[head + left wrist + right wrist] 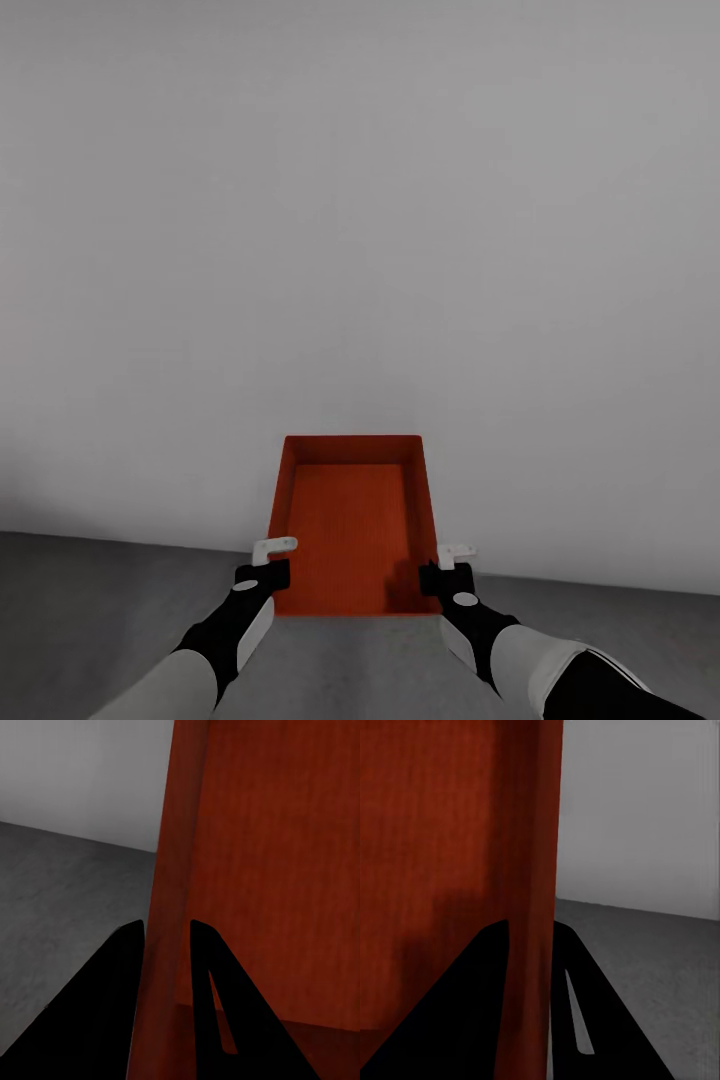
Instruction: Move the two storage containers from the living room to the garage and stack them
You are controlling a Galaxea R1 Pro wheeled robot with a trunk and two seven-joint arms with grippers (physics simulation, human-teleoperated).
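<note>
You have one orange-red storage container [352,520] held out in front of you, its open top tipped toward the head camera so you look straight into its ribbed bottom. Behind it stands a plain white wall [360,250], and under it lies the dark grey concrete floor [100,600] of the garage; from the head view you cannot tell whether the container's near edge touches the floor or hangs just above it.

Your left gripper [268,566] grasps the container's left side wall near the near corner: in the left wrist view the black fingers [124,982] sit one on each face of the thin wall. Your right gripper [450,570] does the same on the right side wall (its fingers [487,982] straddle the wall in the right wrist view, one inside, one outside)
</note>
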